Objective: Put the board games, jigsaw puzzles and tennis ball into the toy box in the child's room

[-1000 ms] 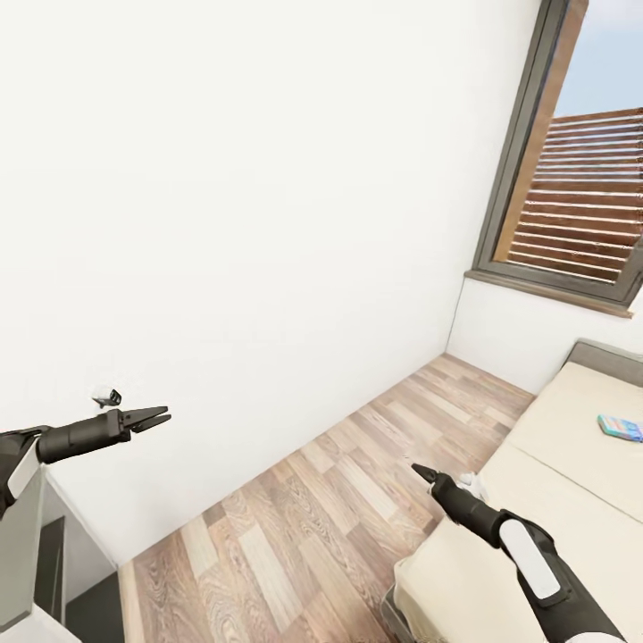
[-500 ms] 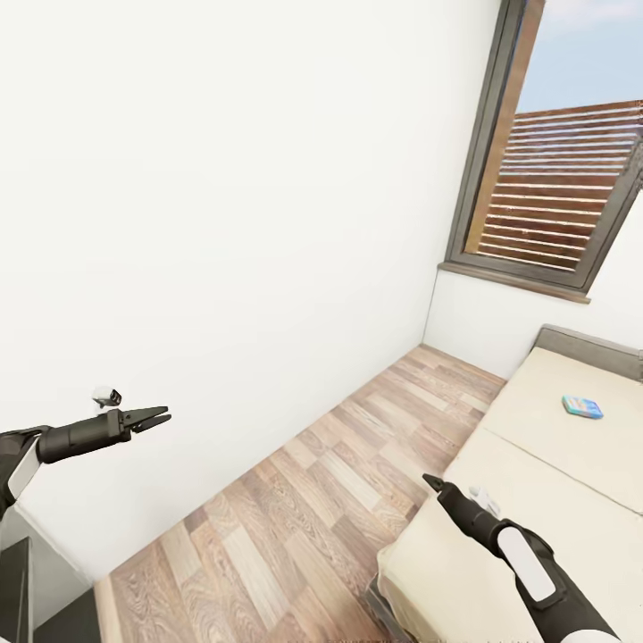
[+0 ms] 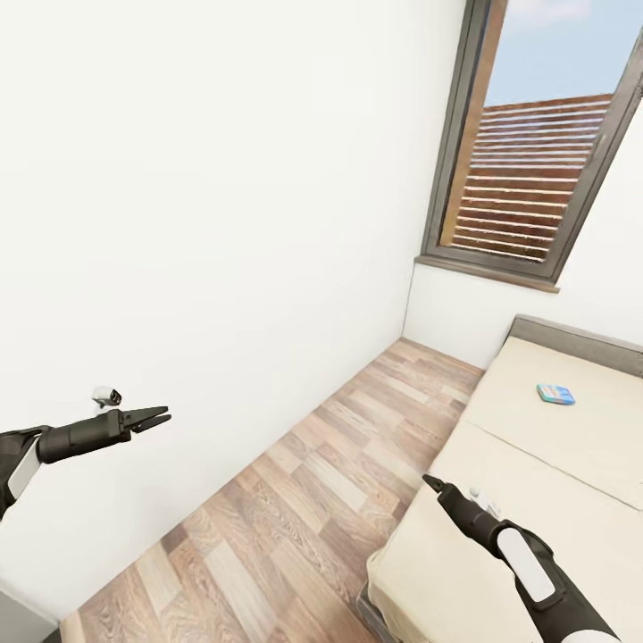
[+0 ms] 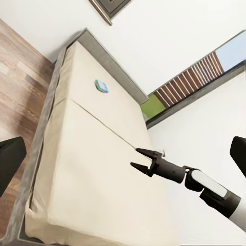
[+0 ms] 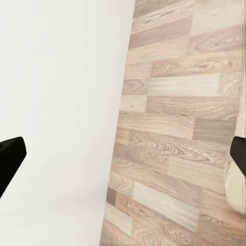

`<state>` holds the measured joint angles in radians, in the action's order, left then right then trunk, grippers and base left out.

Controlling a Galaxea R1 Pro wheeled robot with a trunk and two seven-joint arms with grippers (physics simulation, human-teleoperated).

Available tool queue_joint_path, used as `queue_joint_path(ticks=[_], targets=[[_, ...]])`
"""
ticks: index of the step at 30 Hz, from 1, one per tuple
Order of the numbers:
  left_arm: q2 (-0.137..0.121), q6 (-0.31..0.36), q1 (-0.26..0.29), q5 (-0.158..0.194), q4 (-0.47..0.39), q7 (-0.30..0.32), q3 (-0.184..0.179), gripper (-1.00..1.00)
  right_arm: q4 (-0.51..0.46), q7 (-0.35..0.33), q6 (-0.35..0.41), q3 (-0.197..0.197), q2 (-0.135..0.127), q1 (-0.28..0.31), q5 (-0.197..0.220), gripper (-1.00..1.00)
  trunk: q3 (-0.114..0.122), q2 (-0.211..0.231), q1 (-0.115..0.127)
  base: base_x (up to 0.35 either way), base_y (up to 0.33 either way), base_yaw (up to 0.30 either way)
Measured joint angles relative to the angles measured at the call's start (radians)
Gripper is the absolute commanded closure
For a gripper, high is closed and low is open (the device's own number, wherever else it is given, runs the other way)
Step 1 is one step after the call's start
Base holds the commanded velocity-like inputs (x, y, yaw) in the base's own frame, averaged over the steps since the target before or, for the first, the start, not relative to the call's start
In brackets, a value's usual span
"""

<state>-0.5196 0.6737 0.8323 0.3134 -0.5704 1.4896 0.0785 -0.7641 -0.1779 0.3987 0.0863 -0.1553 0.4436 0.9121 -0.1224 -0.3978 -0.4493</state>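
Observation:
A small flat blue board game [image 3: 555,394] lies on the far half of the beige bed [image 3: 500,500], near its grey headboard; it also shows as the board game [image 4: 101,86] in the left wrist view. My left gripper [image 3: 163,415] hangs open in front of the white wall, far from the bed. My right gripper [image 3: 430,483] is open with nothing in it, held over the bed's near corner, well short of the board game. The left wrist view shows the right gripper [image 4: 135,158] with its fingers spread. The table and toy box are out of view.
A white wall [image 3: 223,223] runs along the left, with a strip of wood-plank floor [image 3: 313,482] between it and the bed. A tall dark-framed window [image 3: 527,170] stands at the far end above the headboard.
The camera has turned right: window, bed and board game have slid left in the picture, and a grey furniture corner at lower left has mostly dropped out. Both arms keep their pose.

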Motion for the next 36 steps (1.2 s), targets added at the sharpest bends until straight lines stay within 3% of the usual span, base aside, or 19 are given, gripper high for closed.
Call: queue_joint_path(ticks=[18, 36], targets=[[0.000, 0.000, 0.000, 0.000, 0.000, 0.000, 0.000, -1.00, 0.000, -0.002, -0.005, 0.010, -0.003, -0.001, 0.002, -1.00, -0.015, 0.000, 0.000, 0.006, 0.000, -0.225], [0.001, 0.000, 0.000, 0.000, 0.000, 0.000, 0.000, -1.00, 0.000, -0.013, -0.004, 0.010, -0.004, -0.001, 0.003, -1.00, -0.004, 0.000, 0.000, 0.000, 0.000, -0.264]])
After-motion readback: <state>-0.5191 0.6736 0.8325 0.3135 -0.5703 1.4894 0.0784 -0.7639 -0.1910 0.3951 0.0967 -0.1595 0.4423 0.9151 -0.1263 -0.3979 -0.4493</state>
